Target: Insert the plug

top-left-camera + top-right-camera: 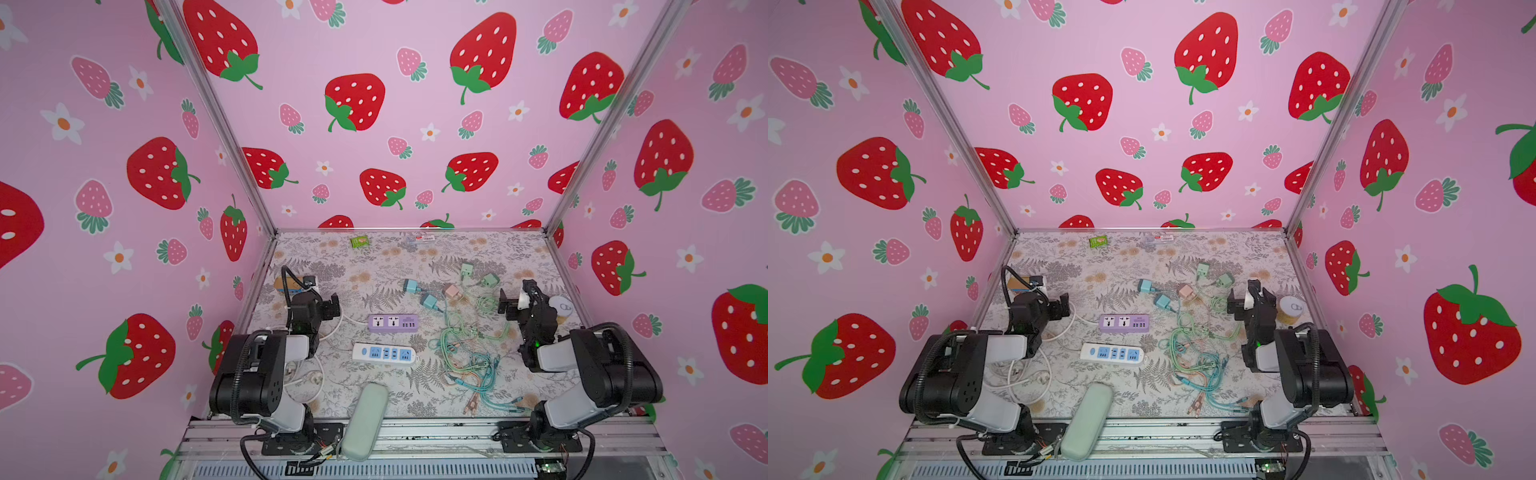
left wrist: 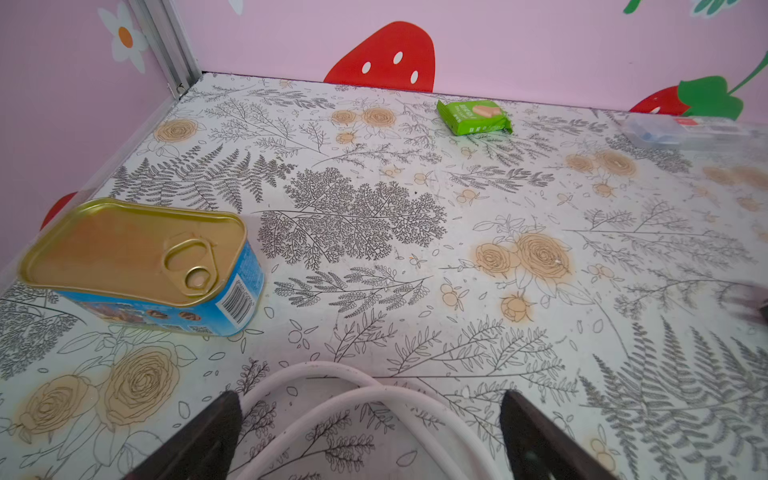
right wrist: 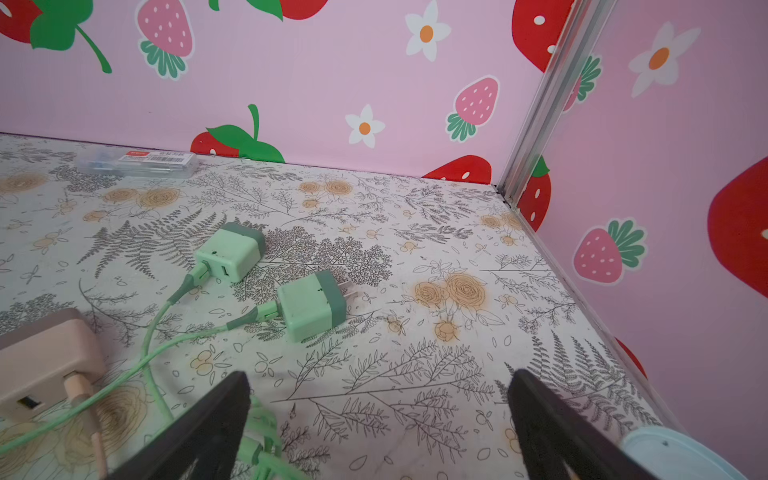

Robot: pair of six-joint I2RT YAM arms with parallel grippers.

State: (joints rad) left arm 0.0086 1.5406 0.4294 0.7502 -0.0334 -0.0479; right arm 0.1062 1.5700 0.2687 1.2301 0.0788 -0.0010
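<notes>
pale green square plastic charger plug just lying on the floral surface | left gripper fingers wide apart, nothing held | right gripper fingers wide apart too

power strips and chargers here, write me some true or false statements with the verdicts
1. No charger is plugged into the purple power strip. True.
2. The right arm's fingers are shut on a green charger. False: they stand open and empty.
3. Both green chargers lie unplugged, cables attached. True.
4. The blue tin touches the purple power strip. False: it stands apart, at the far left.
</notes>
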